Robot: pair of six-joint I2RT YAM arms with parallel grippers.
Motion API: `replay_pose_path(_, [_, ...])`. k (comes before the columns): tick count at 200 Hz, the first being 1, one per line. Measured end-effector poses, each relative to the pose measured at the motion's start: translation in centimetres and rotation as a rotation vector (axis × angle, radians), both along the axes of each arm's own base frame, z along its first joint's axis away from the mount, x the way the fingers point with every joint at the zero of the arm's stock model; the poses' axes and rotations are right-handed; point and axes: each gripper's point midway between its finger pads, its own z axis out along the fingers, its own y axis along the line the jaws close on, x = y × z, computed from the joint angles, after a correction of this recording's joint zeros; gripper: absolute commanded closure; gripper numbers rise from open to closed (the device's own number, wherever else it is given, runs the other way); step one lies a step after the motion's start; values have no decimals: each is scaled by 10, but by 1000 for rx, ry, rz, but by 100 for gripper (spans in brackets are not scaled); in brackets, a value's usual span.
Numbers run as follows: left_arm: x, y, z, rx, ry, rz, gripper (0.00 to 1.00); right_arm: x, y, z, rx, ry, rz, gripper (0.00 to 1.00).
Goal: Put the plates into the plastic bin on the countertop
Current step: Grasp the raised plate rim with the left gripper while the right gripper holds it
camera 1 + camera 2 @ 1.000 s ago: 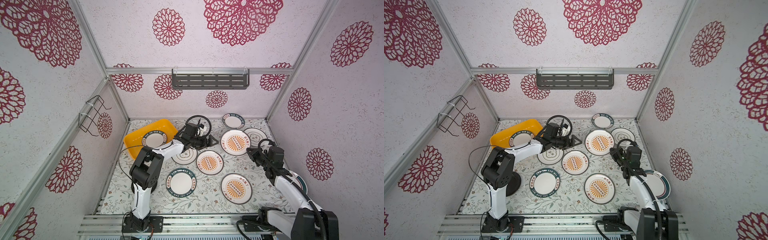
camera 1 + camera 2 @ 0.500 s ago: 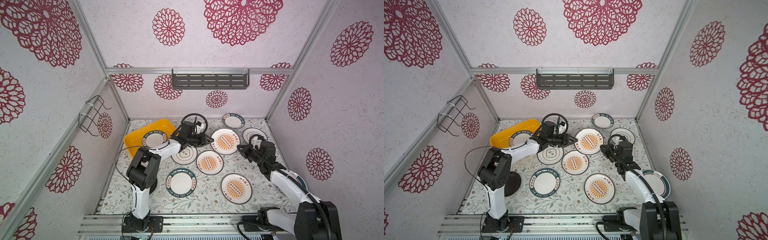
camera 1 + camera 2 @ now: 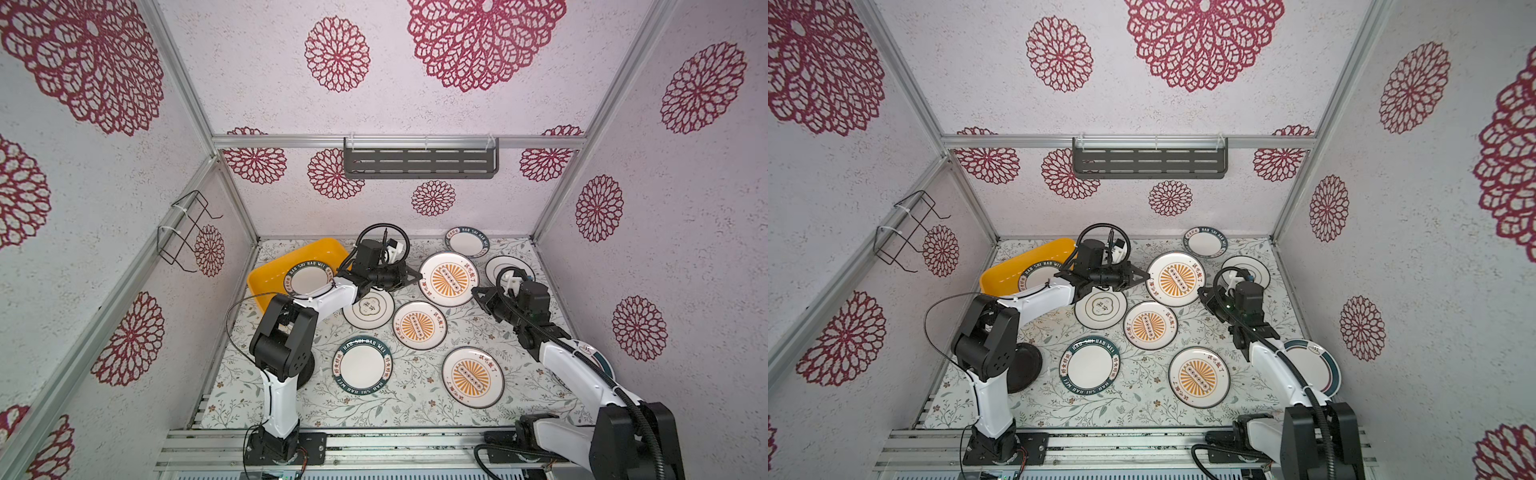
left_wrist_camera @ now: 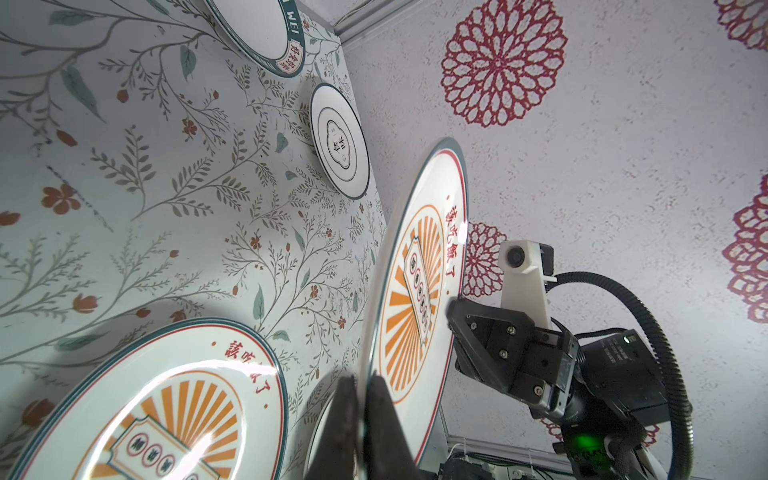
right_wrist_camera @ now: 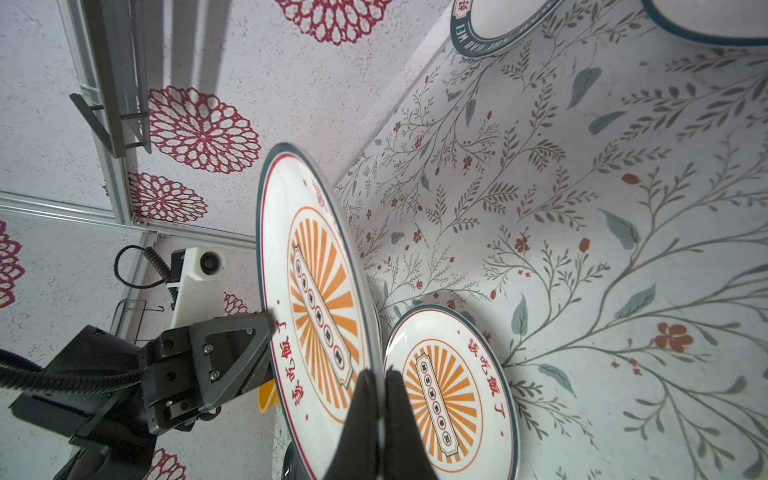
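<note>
While the large sunburst plate (image 3: pixel 448 279) is held raised above the bench (image 3: pixel 415 397), it is clamped at two opposite edges. The jaws of the left gripper (image 3: pixel 417 276) are closed on the rim nearer the yellow plastic bin (image 3: pixel 291 257), and those of the right gripper (image 3: pixel 477 293) on the far rim. The bin lies beyond the left gripper, on the left arm's side, so this arm is judged the nearer one to it.
</note>
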Motion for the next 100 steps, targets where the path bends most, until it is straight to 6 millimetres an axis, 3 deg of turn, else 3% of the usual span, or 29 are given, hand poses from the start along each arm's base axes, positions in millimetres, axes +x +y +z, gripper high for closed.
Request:
replay_pose_path(20, [-2, 3, 3, -1, -2, 5, 100, 0, 4, 2, 6, -8, 10, 76])
replay_pose_path(32, [-3, 5, 5, -3, -3, 8, 100, 2, 9, 6, 13, -20, 25, 54])
replay_pose_path(58, [-4, 12, 12, -8, -2, 24, 100, 6, 17, 16, 22, -57, 41, 30])
replay_pose_path(93, [0, 40, 20, -7, 3, 98, 100, 14, 22, 20, 27, -97, 42, 21])
replay_pose_path(100, [2, 48, 22, -5, 4, 121, 100, 15, 23, 20, 29, -99, 43, 16])
